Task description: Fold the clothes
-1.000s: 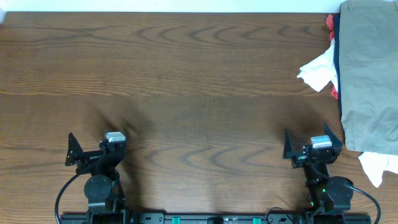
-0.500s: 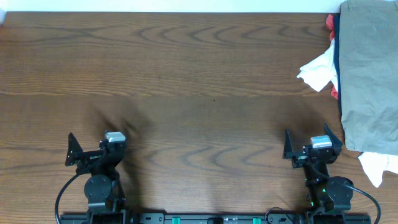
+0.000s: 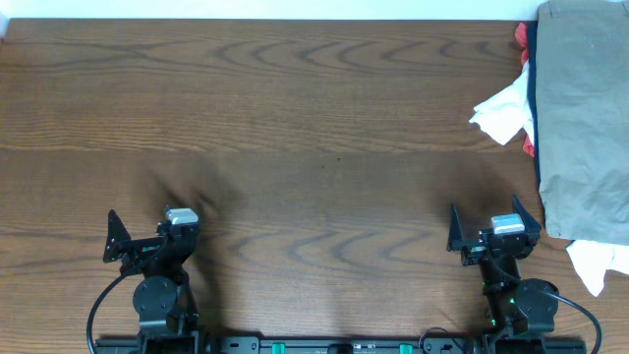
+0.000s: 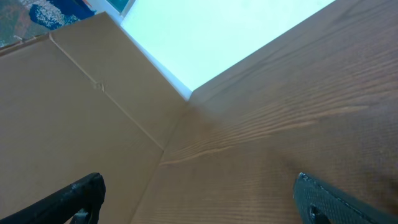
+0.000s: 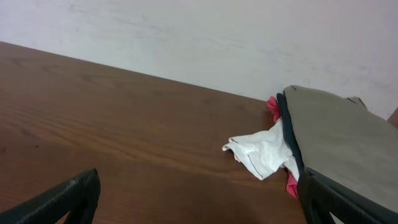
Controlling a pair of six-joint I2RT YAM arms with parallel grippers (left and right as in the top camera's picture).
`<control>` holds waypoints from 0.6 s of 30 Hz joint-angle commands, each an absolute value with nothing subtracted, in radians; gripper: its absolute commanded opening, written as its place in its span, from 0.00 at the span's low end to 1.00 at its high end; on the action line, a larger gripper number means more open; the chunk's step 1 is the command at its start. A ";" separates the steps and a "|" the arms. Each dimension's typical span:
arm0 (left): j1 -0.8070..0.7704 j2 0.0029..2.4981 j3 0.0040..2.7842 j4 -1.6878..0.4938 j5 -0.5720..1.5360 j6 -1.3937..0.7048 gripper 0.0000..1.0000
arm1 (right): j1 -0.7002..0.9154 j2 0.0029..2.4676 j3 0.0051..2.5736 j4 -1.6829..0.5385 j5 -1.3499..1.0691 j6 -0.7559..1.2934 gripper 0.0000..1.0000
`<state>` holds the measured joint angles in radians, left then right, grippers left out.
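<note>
While shorts (image 3: 585,118) lie far right, left pincer (image 3: 147,234), right pincer (image 3: 492,228) wide open, empty

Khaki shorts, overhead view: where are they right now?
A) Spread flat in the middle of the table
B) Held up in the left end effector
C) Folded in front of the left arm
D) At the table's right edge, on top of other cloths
D: the khaki shorts lie at the right edge of the table, with a white cloth poking out from beneath them.
</note>
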<state>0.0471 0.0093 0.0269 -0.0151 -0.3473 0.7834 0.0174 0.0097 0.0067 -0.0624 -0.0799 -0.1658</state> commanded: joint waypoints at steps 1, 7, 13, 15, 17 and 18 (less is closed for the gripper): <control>0.051 0.006 0.009 -0.048 -0.373 0.787 0.98 | 0.027 0.009 0.006 -0.065 -0.094 -0.173 0.99; 0.051 0.006 0.009 -0.048 -0.372 0.787 0.98 | 0.027 0.009 0.006 -0.065 -0.094 -0.173 0.99; 0.051 0.006 0.009 -0.048 -0.372 0.787 0.98 | 0.027 0.009 0.006 -0.065 -0.094 -0.173 0.99; 0.051 0.006 0.009 -0.048 -0.372 0.787 0.98 | 0.027 0.009 0.006 -0.065 -0.094 -0.173 0.99; 0.051 0.006 0.009 -0.048 -0.373 0.787 0.98 | 0.027 0.009 0.006 -0.065 -0.094 -0.173 0.99; 0.051 0.006 0.009 -0.048 -0.372 0.786 0.98 | 0.027 0.009 0.006 -0.062 -0.088 -0.180 0.99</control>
<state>0.0471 0.0093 0.0269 -0.0151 -0.3473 0.7834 0.0174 0.0097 0.0067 -0.0624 -0.0818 -0.1661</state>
